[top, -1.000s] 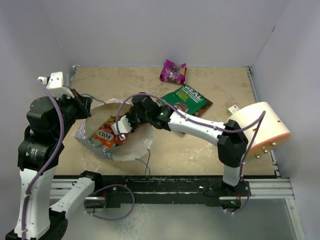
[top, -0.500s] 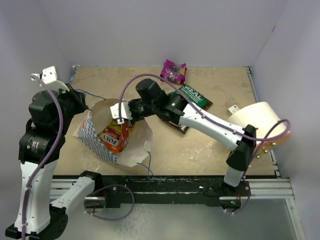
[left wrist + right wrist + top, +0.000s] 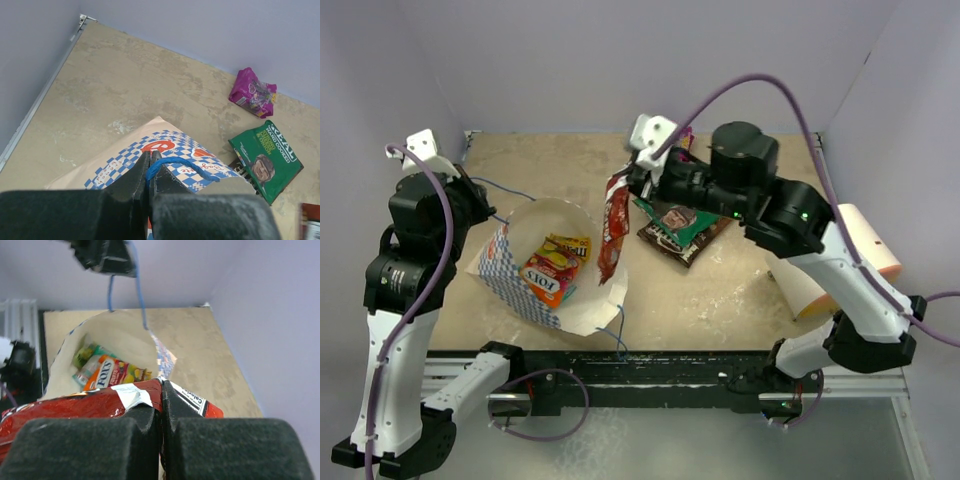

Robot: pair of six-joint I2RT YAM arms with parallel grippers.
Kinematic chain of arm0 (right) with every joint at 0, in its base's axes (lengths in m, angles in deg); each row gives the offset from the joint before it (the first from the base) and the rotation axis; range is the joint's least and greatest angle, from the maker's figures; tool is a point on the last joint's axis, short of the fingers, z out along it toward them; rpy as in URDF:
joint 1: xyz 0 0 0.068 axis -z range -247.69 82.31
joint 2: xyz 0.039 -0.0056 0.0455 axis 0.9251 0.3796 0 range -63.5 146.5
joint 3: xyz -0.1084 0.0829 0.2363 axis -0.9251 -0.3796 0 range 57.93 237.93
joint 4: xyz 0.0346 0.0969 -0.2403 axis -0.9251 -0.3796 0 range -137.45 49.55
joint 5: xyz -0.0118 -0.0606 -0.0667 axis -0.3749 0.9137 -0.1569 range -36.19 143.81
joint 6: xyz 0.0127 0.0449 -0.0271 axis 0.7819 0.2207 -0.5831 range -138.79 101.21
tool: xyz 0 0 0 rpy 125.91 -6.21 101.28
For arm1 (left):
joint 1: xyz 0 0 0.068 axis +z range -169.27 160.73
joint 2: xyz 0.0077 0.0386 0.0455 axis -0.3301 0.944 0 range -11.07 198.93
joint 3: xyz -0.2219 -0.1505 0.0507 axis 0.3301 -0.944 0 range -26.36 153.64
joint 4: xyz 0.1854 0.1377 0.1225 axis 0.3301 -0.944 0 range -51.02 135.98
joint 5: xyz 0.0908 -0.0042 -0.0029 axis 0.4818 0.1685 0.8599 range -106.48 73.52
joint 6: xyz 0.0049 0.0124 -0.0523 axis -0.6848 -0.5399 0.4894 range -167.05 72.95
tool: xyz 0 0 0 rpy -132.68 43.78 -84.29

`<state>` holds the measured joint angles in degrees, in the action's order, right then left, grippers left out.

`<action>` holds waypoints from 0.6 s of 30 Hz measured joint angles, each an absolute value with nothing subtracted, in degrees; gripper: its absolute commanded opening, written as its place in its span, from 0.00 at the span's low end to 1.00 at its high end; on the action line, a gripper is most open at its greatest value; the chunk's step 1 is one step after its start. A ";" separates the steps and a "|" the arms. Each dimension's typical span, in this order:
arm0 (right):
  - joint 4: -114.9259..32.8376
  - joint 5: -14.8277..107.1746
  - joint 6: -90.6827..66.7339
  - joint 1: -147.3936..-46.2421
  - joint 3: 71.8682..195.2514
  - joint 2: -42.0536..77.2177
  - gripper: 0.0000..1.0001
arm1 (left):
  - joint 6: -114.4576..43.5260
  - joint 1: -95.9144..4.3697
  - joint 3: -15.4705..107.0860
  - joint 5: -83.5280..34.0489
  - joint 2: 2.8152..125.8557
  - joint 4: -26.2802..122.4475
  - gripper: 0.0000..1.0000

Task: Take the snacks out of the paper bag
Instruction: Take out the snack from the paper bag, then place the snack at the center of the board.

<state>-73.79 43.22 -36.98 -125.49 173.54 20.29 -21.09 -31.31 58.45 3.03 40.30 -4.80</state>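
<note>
The paper bag [image 3: 515, 290] lies open on the table, checkered band to the left. My left gripper [image 3: 478, 200] is shut on its blue string handle [image 3: 172, 162], fingertips [image 3: 149, 156] pinched together. My right gripper [image 3: 625, 185] is shut on a red packet [image 3: 610, 230] that hangs above the bag's right rim; in the right wrist view the packet [image 3: 90, 405] sits in the closed jaws [image 3: 161, 385]. An orange FOX'S packet [image 3: 555, 268] and a greenish packet [image 3: 86, 356] lie inside the bag. A green packet [image 3: 682, 218] lies over a dark brown one [image 3: 665, 242]. A magenta packet [image 3: 252, 92] lies at the back.
A large cream-peach cylinder [image 3: 850, 250] lies at the right edge of the table. Purple walls close in the back and both sides. The bag's second blue handle [image 3: 615, 325] trails toward the front rail [image 3: 650, 365].
My right gripper has come up out of the bag with the red packet and moved back and to the right. My left gripper has kept hold of the handle.
</note>
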 measured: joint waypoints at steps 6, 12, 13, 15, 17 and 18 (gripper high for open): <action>-75.15 56.75 -30.06 -120.75 176.20 17.89 0.00 | -20.85 -31.31 58.43 3.82 40.28 -6.01 0.00; -78.36 65.34 -24.92 -106.45 177.78 22.67 0.00 | -20.43 -31.31 58.37 3.71 39.60 -6.07 0.00; -78.80 66.20 -24.22 -104.84 178.11 24.07 0.00 | -20.43 -31.31 58.39 3.71 39.52 -6.07 0.00; -79.87 67.90 -23.04 -102.19 179.07 27.33 0.00 | -20.43 -31.31 58.37 3.73 39.34 -6.07 0.00; -81.83 69.15 -22.01 -100.14 180.77 31.33 0.00 | -20.46 -31.31 58.39 3.68 39.25 -6.07 0.00; -82.60 69.34 -21.58 -99.42 181.54 33.25 0.00 | -20.48 -31.31 58.43 3.64 39.28 -6.07 0.00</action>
